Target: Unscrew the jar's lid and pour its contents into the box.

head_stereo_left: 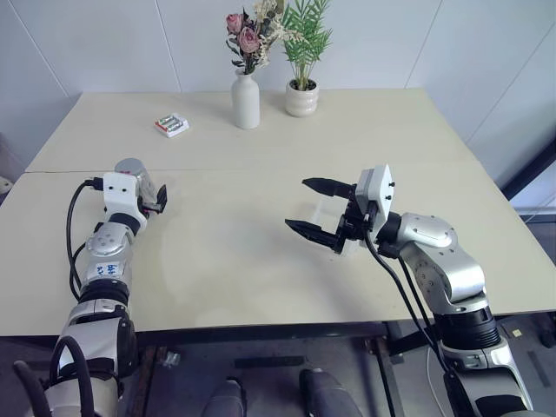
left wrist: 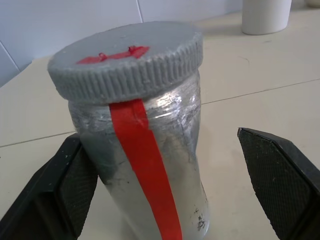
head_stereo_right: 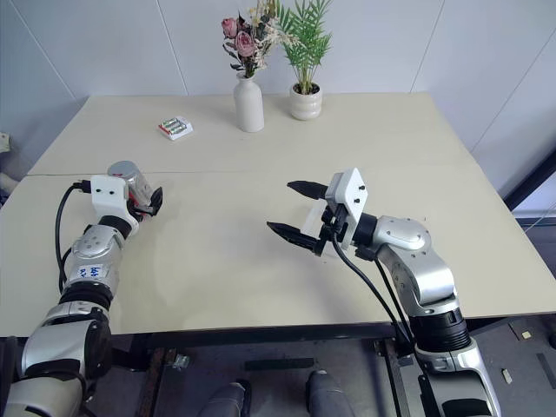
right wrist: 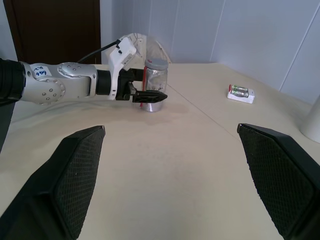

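While our head views show the jar (head_stereo_right: 129,178) only as a grey-capped shape standing on the left of the table (head_stereo_left: 261,261), behind our left claw (left wrist: 170,190), the left wrist view brings it close: grey ribbed lid (left wrist: 127,60) screwed on, red mark on top, a red strip down the clear side. That claw is spread wide around the jar, one finger just beside it, the other apart, nothing gripped. Our right claw (head_stereo_left: 314,208) hangs over the middle of the table, fingers wide and empty, pointing left. The box (head_stereo_left: 334,213) shows faintly behind it. From the right wrist we see the battery pack (right wrist: 242,93) beyond the jar.
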Controlling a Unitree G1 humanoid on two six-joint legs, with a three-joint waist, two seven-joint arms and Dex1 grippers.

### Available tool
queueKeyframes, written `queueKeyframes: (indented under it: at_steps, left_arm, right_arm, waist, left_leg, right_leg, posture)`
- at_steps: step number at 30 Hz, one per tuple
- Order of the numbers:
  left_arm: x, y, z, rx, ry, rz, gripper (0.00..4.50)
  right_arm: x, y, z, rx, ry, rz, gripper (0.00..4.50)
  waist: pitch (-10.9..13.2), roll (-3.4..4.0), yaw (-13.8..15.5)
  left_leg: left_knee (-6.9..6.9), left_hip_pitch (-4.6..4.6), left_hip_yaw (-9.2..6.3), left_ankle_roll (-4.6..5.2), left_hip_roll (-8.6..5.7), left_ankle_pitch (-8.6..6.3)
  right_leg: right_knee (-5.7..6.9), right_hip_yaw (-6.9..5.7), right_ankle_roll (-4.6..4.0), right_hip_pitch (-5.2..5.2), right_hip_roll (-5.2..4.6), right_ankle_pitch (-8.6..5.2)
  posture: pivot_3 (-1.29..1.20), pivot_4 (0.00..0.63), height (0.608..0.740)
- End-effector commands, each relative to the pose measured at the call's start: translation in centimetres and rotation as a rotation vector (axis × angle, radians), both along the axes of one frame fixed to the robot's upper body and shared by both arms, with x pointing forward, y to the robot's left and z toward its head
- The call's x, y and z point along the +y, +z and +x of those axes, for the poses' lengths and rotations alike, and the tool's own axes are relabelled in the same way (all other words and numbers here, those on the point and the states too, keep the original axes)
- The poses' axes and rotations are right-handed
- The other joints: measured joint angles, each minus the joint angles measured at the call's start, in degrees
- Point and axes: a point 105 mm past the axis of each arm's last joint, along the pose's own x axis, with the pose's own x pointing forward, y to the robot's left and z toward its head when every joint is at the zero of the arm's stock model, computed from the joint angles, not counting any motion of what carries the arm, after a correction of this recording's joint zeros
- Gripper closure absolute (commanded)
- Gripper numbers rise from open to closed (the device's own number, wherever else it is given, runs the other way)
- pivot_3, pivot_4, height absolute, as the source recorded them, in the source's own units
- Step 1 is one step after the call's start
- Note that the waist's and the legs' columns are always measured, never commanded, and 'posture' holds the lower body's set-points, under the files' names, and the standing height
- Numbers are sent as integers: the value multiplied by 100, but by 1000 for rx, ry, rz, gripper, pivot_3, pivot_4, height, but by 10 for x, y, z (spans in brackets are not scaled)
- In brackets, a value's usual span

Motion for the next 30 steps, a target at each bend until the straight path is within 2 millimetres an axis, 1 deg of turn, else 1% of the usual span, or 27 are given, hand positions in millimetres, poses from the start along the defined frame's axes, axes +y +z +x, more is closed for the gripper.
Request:
queueKeyframes:
  at_steps: [1,2,5,11,13,17,18,20,23,25,28,30]
  left_arm:
    - [7,21,1,-59,20,32,37]
    - [7,22,1,-62,25,30,37]
    - [9,21,1,-60,35,39,611]
    - [14,20,-2,-61,50,49,2466]
    - [15,19,-4,-61,47,47,2522]
    - [4,22,-4,-82,-36,32,2522]
    - [-6,25,-5,-100,-104,39,2522]
    - [-41,35,-13,-152,-318,49,2522]
    - [-90,42,-40,-176,-604,36,2522]
    - [-113,44,-58,-162,-736,6,2522]
    - [-134,47,-75,-123,-867,-38,2522]
    - [-144,47,-83,-90,-942,-83,2522]
  right_arm:
    - [-7,13,-5,-51,-19,20,0]
    - [-7,13,-5,-51,-21,21,0]
    - [-8,12,-4,-48,-28,25,0]
    - [-11,9,-3,-35,-43,29,0]
    - [-11,7,-3,-28,-45,29,0]
    - [-11,6,-3,-23,-46,30,0]
    - [-11,7,-4,-22,-44,32,0]
    - [-10,10,-7,-11,-36,47,0]
    - [-5,20,-12,9,-15,79,0]
    - [2,27,-17,18,6,82,0]
    - [15,34,-21,28,23,59,0]
    - [23,35,-20,33,15,30,0]
  waist:
    - [0,0,3]
    - [0,0,2]
    - [0,0,2]
    - [0,0,2]
    - [0,0,-1]
    - [0,0,1]
    - [0,0,-1]
    - [0,0,3]
    - [0,0,11]
    - [0,0,0]
    - [0,0,-16]
    - [0,1,-23]
  left_leg:
    - [0,0,0,0,0,0]
    - [0,0,0,0,0,0]
    - [-1,0,0,0,0,0]
    - [0,-1,0,0,0,0]
    - [0,0,0,0,0,0]
    - [-1,-1,0,0,0,0]
    - [-1,-1,0,0,0,0]
    - [-4,-3,0,0,0,0]
    - [-8,-11,-2,0,4,0]
    - [-7,-21,-8,-1,5,0]
    - [-4,-21,-8,-1,6,0]
    - [-2,-17,-9,1,9,3]
  right_leg:
    - [0,0,0,0,0,0]
    - [0,0,0,0,0,0]
    - [-1,0,0,0,0,0]
    - [0,0,0,0,0,0]
    - [0,0,0,0,0,0]
    - [-1,0,0,0,1,0]
    - [-2,0,0,0,1,0]
    - [-4,0,0,-1,1,0]
    - [-7,1,-1,-5,-2,-1]
    - [-6,0,-1,-13,-4,-1]
    - [4,1,-5,-18,-1,-2]
    - [6,1,-12,-17,7,-5]
  posture:
    - [0,150,740]
    - [0,150,740]
    - [0,150,740]
    - [0,150,740]
    - [0,150,740]
    - [0,150,740]
    - [0,150,740]
    - [0,150,740]
    - [0,150,740]
    - [0,150,740]
    - [0,150,740]
    - [0,150,740]
